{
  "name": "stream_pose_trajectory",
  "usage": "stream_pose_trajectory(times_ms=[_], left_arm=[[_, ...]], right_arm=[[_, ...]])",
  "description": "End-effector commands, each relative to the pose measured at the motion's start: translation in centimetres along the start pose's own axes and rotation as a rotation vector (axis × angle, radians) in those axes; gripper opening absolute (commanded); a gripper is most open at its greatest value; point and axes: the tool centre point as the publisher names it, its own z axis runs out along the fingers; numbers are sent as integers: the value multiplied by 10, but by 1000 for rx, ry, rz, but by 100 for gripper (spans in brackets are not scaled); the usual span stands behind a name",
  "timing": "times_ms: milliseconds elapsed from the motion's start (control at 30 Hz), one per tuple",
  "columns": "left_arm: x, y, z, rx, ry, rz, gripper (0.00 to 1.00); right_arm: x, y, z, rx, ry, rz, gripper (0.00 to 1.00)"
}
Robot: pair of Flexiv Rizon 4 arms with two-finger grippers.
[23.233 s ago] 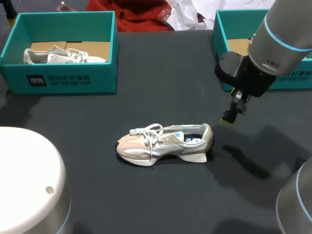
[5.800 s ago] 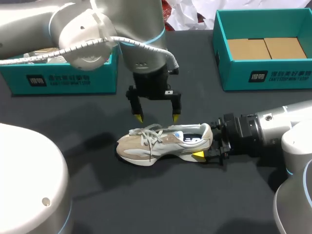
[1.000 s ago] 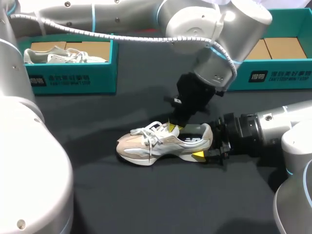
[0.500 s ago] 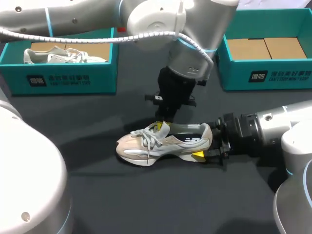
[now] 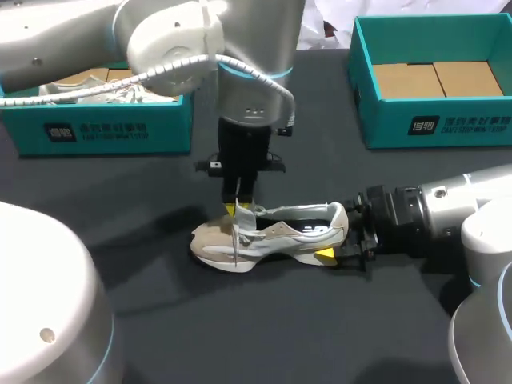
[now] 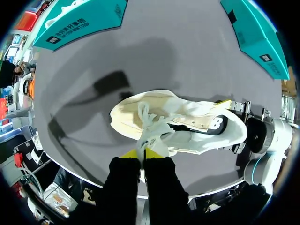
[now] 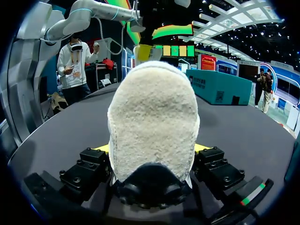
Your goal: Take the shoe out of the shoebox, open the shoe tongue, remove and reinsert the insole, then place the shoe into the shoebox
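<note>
- One shoe (image 5: 268, 234) sits on its sole on the dark table (image 5: 240, 336). It is out of both boxes. Its toe points to my left side and its heel points to my right side.
- Two arms are at the shoe. The left gripper (image 5: 237, 210) comes straight down from above, over the part with the white laces (image 5: 240, 237).
- Both of its yellow tips are pressed together. They pinch the shoe tongue (image 5: 245, 213), which stands up between them. The left wrist view shows this too: the left gripper (image 6: 144, 153) has the shoe tongue (image 6: 153, 140) squeezed in its tips, and the shoe (image 6: 187, 117) lies ahead of it.
- One more arm lies low along the table behind the heel. The right gripper (image 5: 331, 246) has one finger on each side of the heel. Both fingers touch it, so it is clamped on the shoe.
- All of the space between the fingers of the right gripper (image 7: 151, 149) is filled by the fuzzy heel of the shoe (image 7: 152, 112).
- Two teal boxes stand at the far side of the table. The left box (image 5: 96, 132) has another pale shoe (image 5: 108, 94) inside. The right box (image 5: 432, 124) shows a brown cardboard floor.
</note>
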Motion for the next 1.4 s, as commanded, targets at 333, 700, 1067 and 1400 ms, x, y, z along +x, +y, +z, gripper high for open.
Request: stream_pose_trajectory(times_ms=[333,700,1067,1400], left_arm=[[-30,3,32,-28,321,-40,0],[-34,-1,54,-71,265,-70,0],[-35,-14,66,-47,149,-107,0],[-37,-23,76,-52,70,-140,0]], right_arm=[[-1,-1,3,4,-2,1,0],[-1,-1,3,4,-2,1,0],[-1,-1,3,4,-2,1,0],[-1,-1,3,4,-2,1,0]])
